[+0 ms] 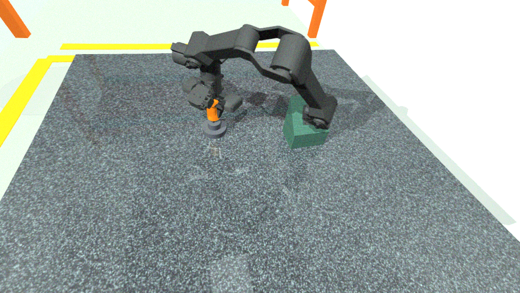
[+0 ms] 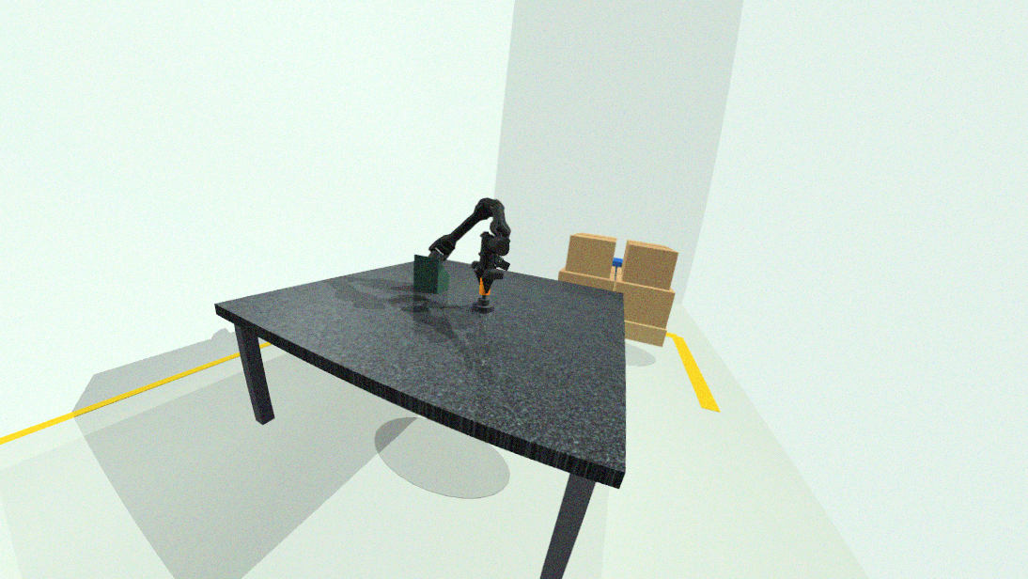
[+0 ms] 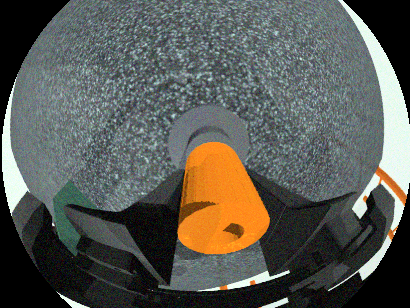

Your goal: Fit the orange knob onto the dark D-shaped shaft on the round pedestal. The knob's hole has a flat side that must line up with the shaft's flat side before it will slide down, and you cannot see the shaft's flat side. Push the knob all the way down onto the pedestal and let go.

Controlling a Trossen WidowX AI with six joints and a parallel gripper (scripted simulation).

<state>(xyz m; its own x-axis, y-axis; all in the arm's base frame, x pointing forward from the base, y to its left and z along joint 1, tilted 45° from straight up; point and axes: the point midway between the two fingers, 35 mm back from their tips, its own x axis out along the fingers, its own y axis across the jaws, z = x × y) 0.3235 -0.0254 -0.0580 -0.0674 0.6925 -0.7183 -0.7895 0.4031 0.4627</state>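
Orange knob [image 1: 212,112] [image 2: 482,288] [image 3: 220,200] gripped between partly open fingers.

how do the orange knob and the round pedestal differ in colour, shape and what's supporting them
The orange knob is bright orange; the round pedestal is dull grey. The knob is a tall, narrow cylinder, while the pedestal has a wide, low disc at its foot. The knob is gripped in the hand; the pedestal stands on the table. Both look round in outline.
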